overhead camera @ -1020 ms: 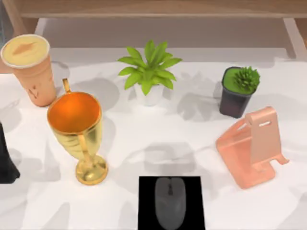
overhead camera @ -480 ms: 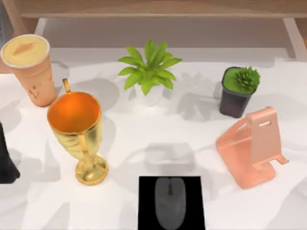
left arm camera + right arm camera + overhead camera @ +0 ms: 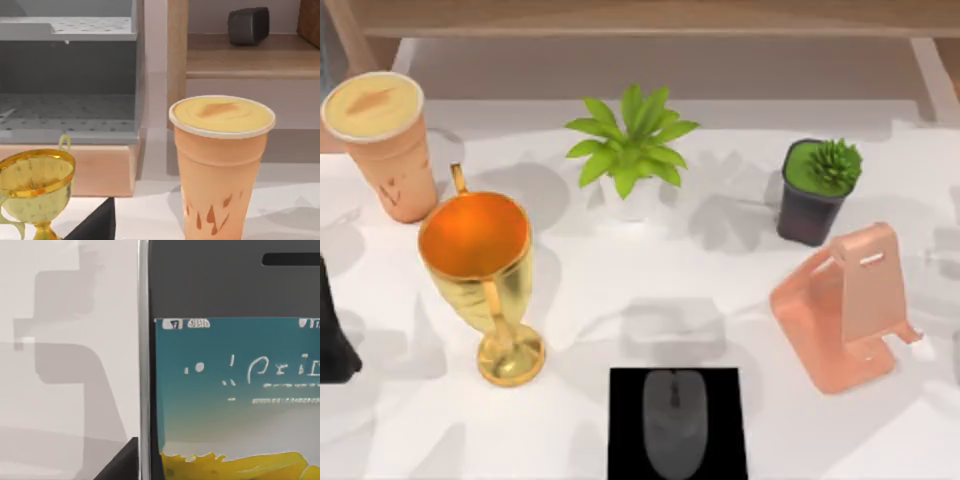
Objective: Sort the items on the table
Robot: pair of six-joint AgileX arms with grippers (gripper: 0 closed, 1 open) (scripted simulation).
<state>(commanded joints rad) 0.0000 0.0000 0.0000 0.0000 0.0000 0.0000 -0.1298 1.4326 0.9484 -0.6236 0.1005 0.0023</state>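
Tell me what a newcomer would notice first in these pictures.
The gold goblet with its glowing orange bowl stands at the table's left, in front of the tan cup. At the right a salmon-pink phone stand leans empty. The right wrist view has a smartphone with a teal and yellow screen seen from very near.

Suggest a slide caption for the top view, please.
Mouse on black pad, cup behind gold goblet, two potted plants and a pink stand.

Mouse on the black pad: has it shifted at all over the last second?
No. In the top view the mouse lies centred on the black pad exactly as before, the same way off from the gold goblet.
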